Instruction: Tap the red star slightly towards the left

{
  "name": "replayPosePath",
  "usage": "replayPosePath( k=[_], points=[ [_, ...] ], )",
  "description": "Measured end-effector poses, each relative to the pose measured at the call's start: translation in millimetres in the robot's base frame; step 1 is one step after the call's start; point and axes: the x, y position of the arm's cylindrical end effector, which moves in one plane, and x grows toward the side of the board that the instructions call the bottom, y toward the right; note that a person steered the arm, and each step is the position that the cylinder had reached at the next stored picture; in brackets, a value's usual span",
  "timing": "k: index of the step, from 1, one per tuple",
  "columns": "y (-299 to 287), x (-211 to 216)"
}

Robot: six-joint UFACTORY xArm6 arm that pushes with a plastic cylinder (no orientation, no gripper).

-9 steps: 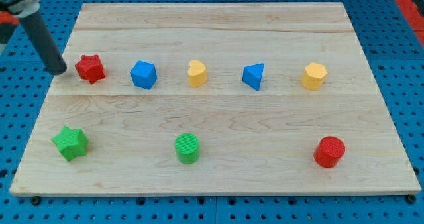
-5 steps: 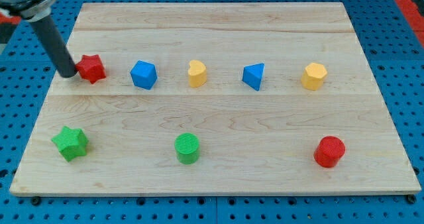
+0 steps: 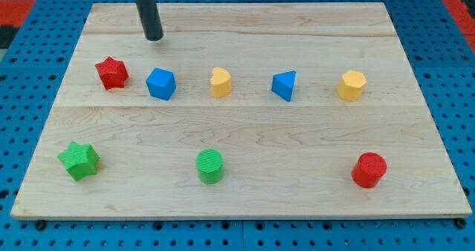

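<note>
The red star [image 3: 111,73] lies at the left end of the far row on the bench [image 3: 237,132], just left of the blue cube [image 3: 160,83] with a small gap between them. My tip [image 3: 154,37] rests farther back than this row, behind the left part of the cube, apart from both star and cube. There is no hand on this arm, only the rod, so nothing is open, closed or held. I judge the star to be a light, stiff plastic piece that slides easily on the smooth wood, and its points may make it turn if it is pushed off centre. It cannot be grasped; the tip should meet its right side, at the middle, coming through the narrow gap beside the cube, with only a short, soft tap. I count one red star, one red cylinder [image 3: 369,169], one blue cube, one blue triangular block [image 3: 284,85], two yellow blocks [image 3: 220,82] [image 3: 352,85], one green star [image 3: 79,160] and one green cylinder [image 3: 210,165], eight blocks in all.
</note>
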Motion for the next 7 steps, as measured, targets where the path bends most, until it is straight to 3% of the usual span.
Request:
replayPosePath(
  k=[1,2,3,7],
  points=[
    [-62.4,14.7],
    [-117.6,93.6],
    [-81.8,169.3],
    [-78.7,36.2]
  ],
)
